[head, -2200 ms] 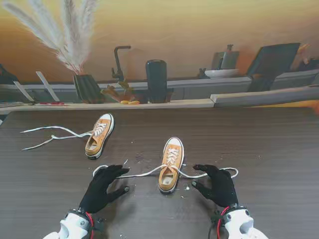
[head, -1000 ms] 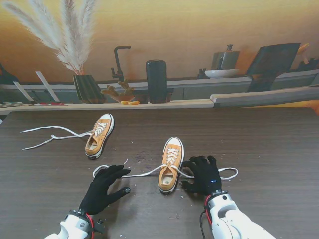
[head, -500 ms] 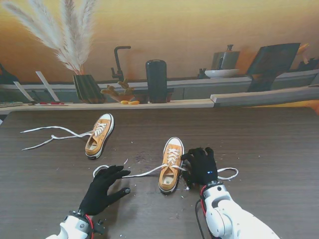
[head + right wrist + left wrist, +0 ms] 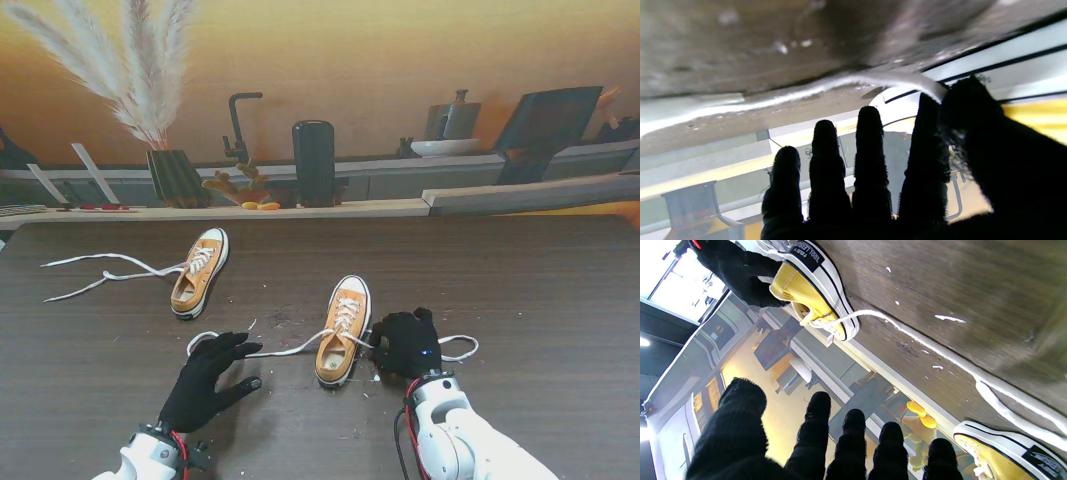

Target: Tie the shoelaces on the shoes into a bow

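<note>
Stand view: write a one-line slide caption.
Right hand closes on the near shoe's lace; left hand rests open on the table.

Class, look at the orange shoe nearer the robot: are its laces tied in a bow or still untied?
Untied. The near shoe has its lace trailing loose across the table to both sides, with no bow on it.

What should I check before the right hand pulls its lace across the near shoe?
1. Right hand gripping the right lace: cannot tell; thumb and forefinger are at it in the right wrist view, blurred.
2. Left hand holding the left lace: not ok; fingers spread, the lace runs past the fingertips.
3. Near shoe upright on the table: ok.
4. Laces not yet crossed or knotted: ok; each trails to its own side.
5. Far shoe out of the way: ok, well apart on the left.
</note>
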